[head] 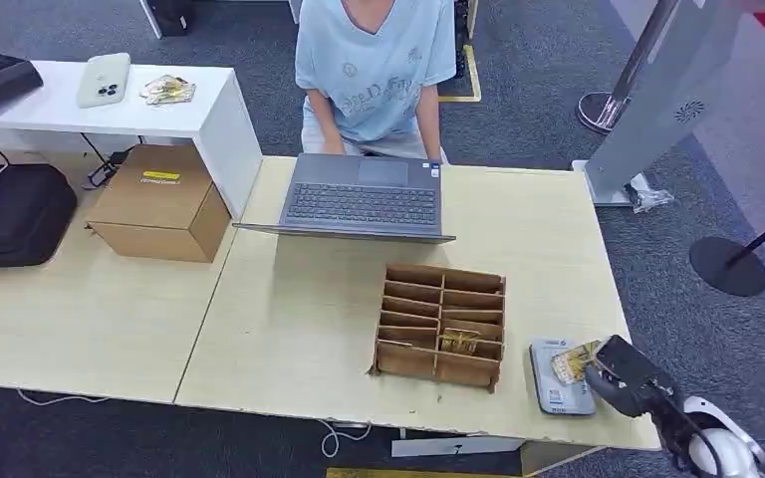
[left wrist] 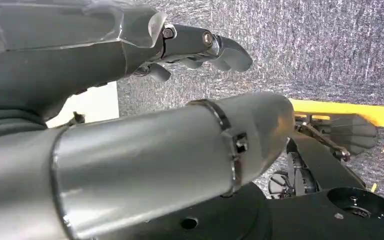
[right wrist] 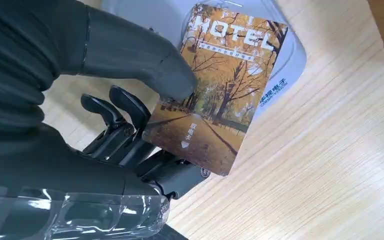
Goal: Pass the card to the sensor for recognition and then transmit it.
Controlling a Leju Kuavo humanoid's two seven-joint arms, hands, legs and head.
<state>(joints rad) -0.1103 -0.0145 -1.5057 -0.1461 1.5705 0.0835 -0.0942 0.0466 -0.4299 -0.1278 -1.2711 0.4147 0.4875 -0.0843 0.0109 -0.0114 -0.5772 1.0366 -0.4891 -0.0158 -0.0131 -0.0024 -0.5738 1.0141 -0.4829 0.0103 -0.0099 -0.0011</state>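
A: What did the head view show?

B: The right hand (head: pixel 626 380) sat at about four o'clock on the table (head: pixel 299 329), over the grey sensor (head: pixel 556 383). A card (head: pixel 570 360) lay just at its fingertips, above the sensor. At about ten o'clock from the hand stood a cardboard divider box (head: pixel 440 324); further back, at twelve o'clock on the table, a laptop (head: pixel 364 197) with a person (head: pixel 371 70) seated behind it.

A: Could that view tell whether the card was held?

B: No, it was too small there. The right wrist view settled it: the thumb (right wrist: pixel 145 62) pressed on the card's (right wrist: pixel 220 95) printed face, an autumn tree avenue under the word "HOTEL", with the darker fingers (right wrist: pixel 125 130) beneath it. So the right hand (right wrist: pixel 105 120) gripped the card over the sensor's (right wrist: pixel 280 65) pale casing.

A: And the left wrist view?

B: The left hand (left wrist: pixel 200 47) hung above grey carpet (left wrist: pixel 330 45), fingers curled slightly but apart, holding nothing.
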